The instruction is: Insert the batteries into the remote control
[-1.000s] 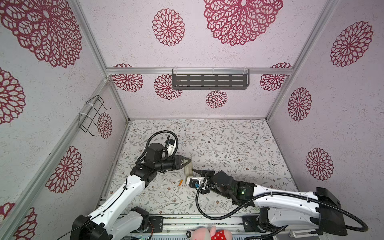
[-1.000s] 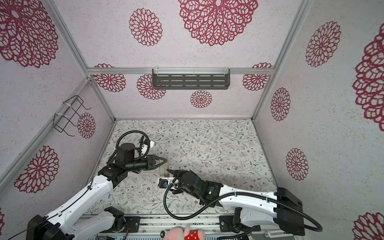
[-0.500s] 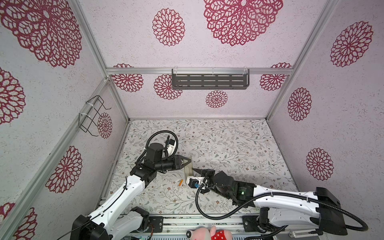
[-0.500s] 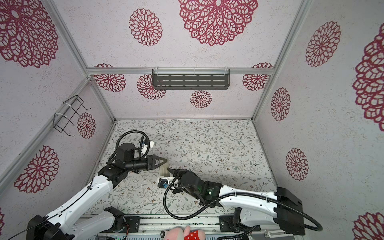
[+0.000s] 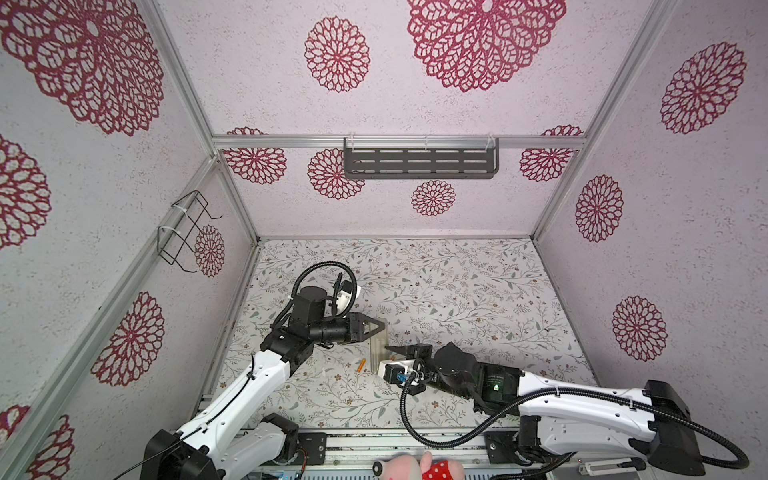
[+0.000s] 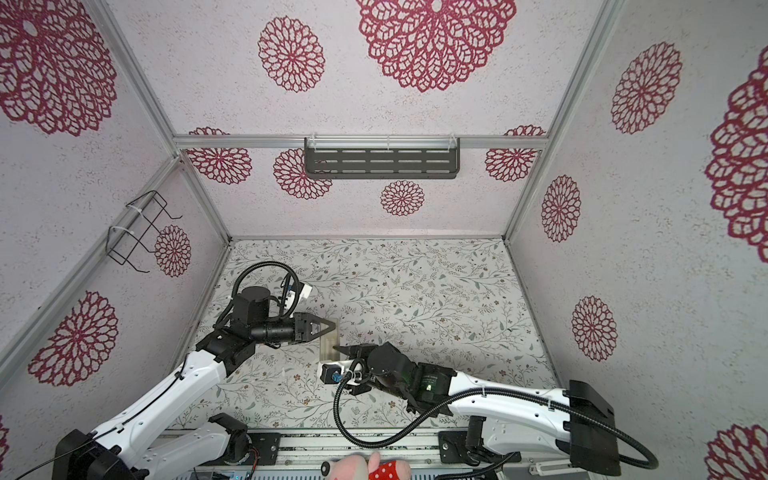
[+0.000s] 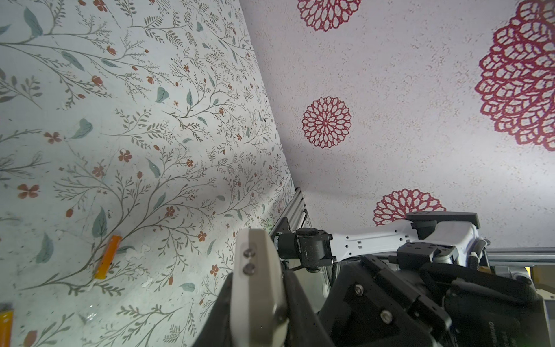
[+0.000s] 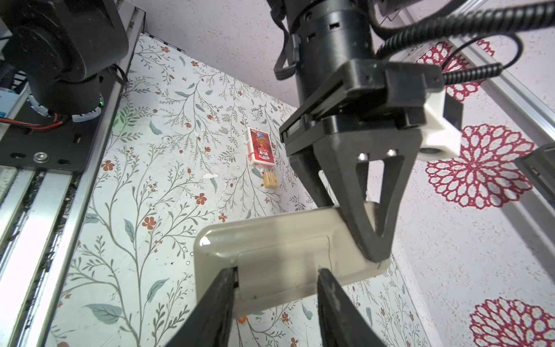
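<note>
My left gripper (image 5: 380, 326) (image 7: 258, 288) is shut on the remote control (image 5: 379, 345) (image 7: 258, 279), holding it on edge well above the table. The remote's beige-grey back (image 8: 279, 249) faces my right gripper (image 5: 390, 349) (image 8: 277, 270). That gripper is open. Its two fingertips rest on the back: one (image 8: 232, 272) at the end seam of the battery cover, the other further along the cover. One orange battery (image 5: 360, 365) (image 7: 108, 257) lies on the table just left of the remote. Another battery (image 7: 6, 327) shows at the edge of the left wrist view.
A red card box (image 8: 260, 147) and a small wooden block (image 8: 269, 180) lie on the floral table behind the left arm. A dark shelf (image 5: 419, 162) hangs on the back wall, a wire basket (image 5: 187, 232) on the left wall. A plush toy (image 5: 415, 469) sits at the front rail.
</note>
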